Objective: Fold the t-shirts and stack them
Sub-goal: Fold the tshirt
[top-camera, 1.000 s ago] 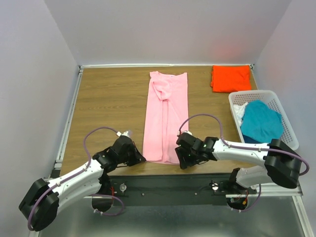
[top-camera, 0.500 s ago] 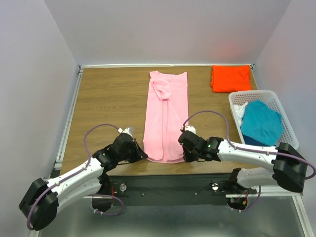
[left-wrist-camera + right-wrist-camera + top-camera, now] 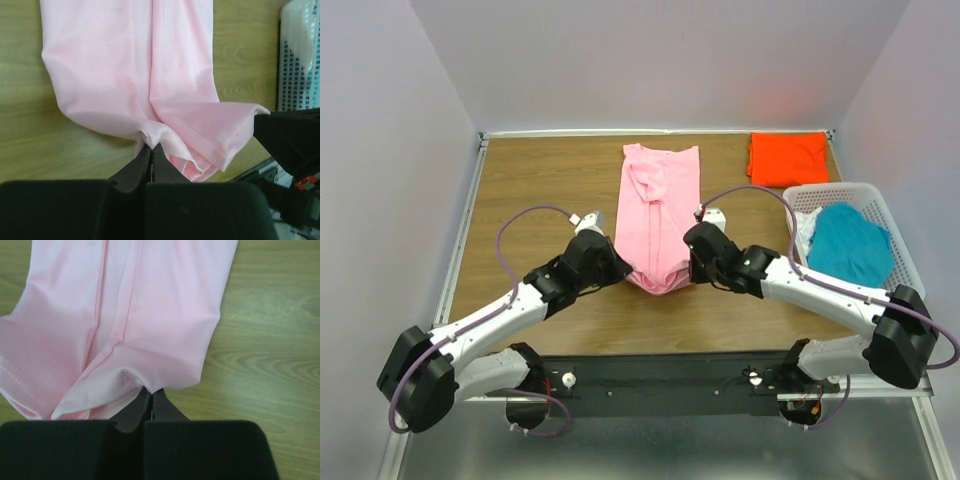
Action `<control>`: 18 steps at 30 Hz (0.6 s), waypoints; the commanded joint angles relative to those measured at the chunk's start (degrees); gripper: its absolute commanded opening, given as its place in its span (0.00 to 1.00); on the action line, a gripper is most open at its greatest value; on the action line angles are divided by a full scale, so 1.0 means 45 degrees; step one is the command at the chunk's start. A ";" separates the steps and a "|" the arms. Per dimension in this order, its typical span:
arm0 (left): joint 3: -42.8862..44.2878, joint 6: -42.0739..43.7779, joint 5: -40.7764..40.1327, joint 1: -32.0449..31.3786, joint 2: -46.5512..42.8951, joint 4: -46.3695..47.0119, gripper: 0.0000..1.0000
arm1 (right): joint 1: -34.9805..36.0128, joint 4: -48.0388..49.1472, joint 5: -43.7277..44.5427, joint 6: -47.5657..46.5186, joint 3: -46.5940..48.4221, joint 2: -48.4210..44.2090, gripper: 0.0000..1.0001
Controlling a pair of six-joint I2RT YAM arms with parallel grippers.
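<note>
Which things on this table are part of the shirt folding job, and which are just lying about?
Job: pink t-shirt, hem pinched by left gripper and right gripper; orange t-shirt; teal t-shirt; white lattice basket; white cloth inside it.
Lying about: nothing.

the pink t-shirt (image 3: 662, 215) is soft, matt cotton cloth, finely creased, with a stitched hem. the orange t-shirt (image 3: 787, 158) and teal t-shirt (image 3: 848, 248) look like the same plain knit. the table (image 3: 540, 190) is wood-grain board with a faint satin sheen, edged by a pale metal rail (image 3: 460, 240). the basket (image 3: 825, 189) is smooth white plastic lattice. the left gripper (image 3: 151, 150) and right gripper (image 3: 151, 394) are matt black plastic.
</note>
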 commanded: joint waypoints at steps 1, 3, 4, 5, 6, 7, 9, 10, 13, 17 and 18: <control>0.1289 0.0986 -0.1718 0.0260 0.0993 0.0323 0.00 | -0.0686 0.0223 0.1035 -0.0427 0.0856 0.0514 0.01; 0.1932 0.1299 -0.1972 0.0532 0.1674 0.0420 0.00 | -0.1038 0.0437 0.0977 -0.0545 0.1246 0.0825 0.01; 0.2129 0.1610 -0.1915 0.0650 0.1910 0.0653 0.00 | -0.1388 0.0516 0.0958 -0.0583 0.1383 0.0962 0.01; 0.2324 0.1787 -0.1837 0.0787 0.2357 0.0752 0.00 | -0.1469 0.0652 0.0919 -0.0642 0.1636 0.1080 0.01; 0.2733 0.1905 -0.1643 0.0904 0.2613 0.0830 0.00 | -0.1605 0.0808 0.0880 -0.0739 0.1774 0.1352 0.01; 0.2911 0.2041 -0.1602 0.1118 0.2828 0.0909 0.00 | -0.1819 0.0887 0.0802 -0.0817 0.1911 0.1509 0.01; 0.3378 0.2218 -0.1505 0.1353 0.3454 0.0948 0.00 | -0.2151 0.0946 0.0645 -0.1052 0.2359 0.1783 0.01; 0.3516 0.2315 -0.1466 0.1567 0.3649 0.1103 0.00 | -0.2289 0.0985 0.0490 -0.1110 0.2497 0.2016 0.01; 0.4258 0.2744 -0.1426 0.1881 0.4333 0.1183 0.00 | -0.2854 0.1083 0.0100 -0.1345 0.3081 0.2427 0.01; 0.5079 0.3155 -0.1582 0.2252 0.4997 0.1396 0.00 | -0.3383 0.1122 -0.0370 -0.1851 0.3804 0.3111 0.01; 0.5235 0.3253 -0.1524 0.2388 0.5289 0.1417 0.00 | -0.3481 0.1141 -0.0390 -0.1930 0.3923 0.3402 0.01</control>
